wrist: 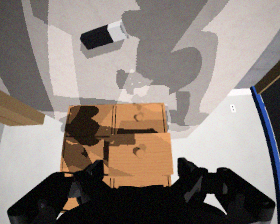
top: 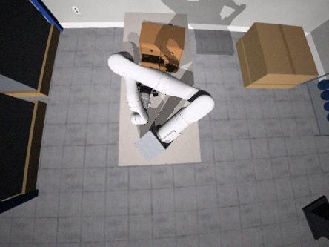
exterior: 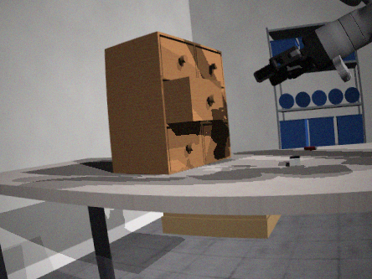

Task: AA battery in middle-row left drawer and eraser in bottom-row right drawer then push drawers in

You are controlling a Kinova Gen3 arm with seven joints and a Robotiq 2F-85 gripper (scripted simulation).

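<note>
The wooden chest (exterior: 163, 105) stands at the far end of the table and also shows in the overhead view (top: 162, 44). The left drawer of its middle row (exterior: 193, 99) is pulled part way out; the other drawers look pushed in. My gripper (exterior: 263, 74) is open and empty. It hovers in front of the chest at about top-row height and well apart from it. In the wrist view the fingers frame the open drawer (wrist: 139, 156). A small black-and-white object (wrist: 103, 35) lies on the table in front of the chest; I cannot tell whether it is the battery or the eraser.
Small items lie around the table's middle: a white-and-black one (exterior: 294, 162) and a red one (exterior: 310, 148). The arm's grey base block (top: 150, 147) stands on the table opposite the chest. A cardboard box (top: 276, 55) and blue shelves (exterior: 318, 90) stand beyond the table.
</note>
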